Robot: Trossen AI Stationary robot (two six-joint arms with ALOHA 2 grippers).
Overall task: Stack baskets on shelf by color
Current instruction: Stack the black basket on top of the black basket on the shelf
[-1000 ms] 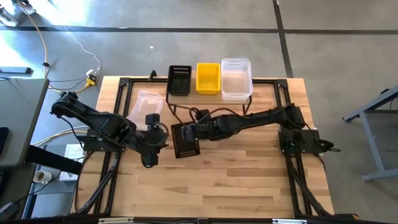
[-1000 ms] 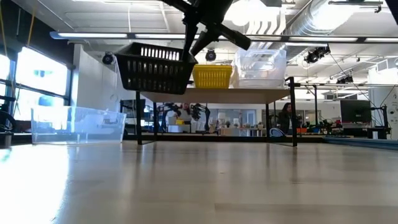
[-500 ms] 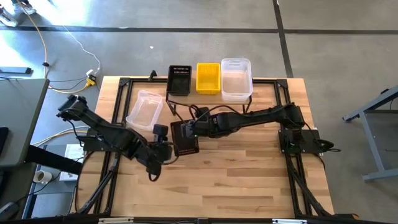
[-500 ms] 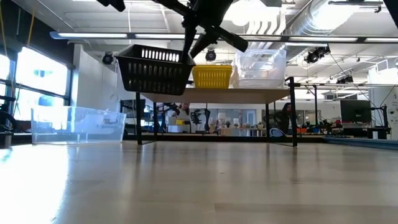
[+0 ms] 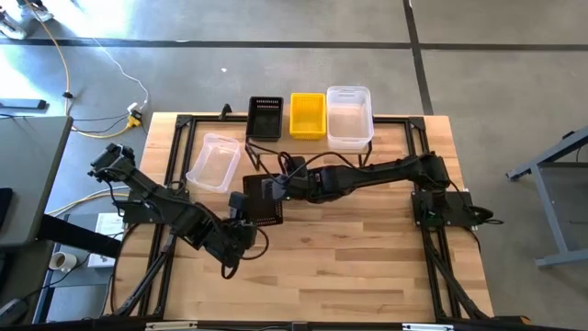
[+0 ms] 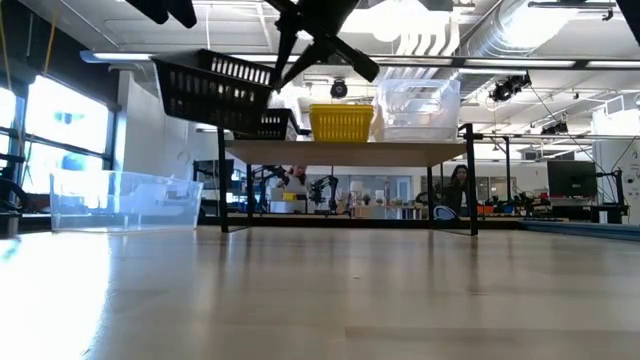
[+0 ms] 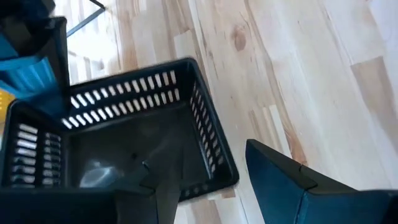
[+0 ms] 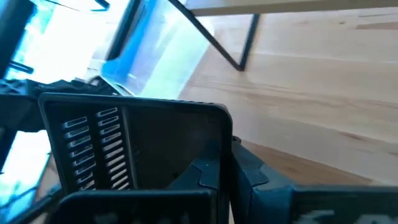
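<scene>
Nearest the front, left pincer (image 5: 241, 241) hangs over the desk (image 5: 367, 267) w/ nothing between its fingers, spread apart, just beside the carried basket. Right pincer (image 5: 278, 188) is clamped on the rim of a black mesh basket (image 5: 261, 199), lifted clear of the desk and tilted in low view, one end higher. Can't really call its long axis from above, looks roughly squarish there. To the left a clear basket (image 5: 213, 163) sits on the desk, long axis running front-to-back, a bit skewed. At the far edge, the shelf (image 6: 345, 152) carries 3 in a row: black basket (image 5: 265, 117), yellow basket (image 5: 308, 115), clear bin (image 5: 349, 116), all w/ long axes pointing front-to-back.
</scene>
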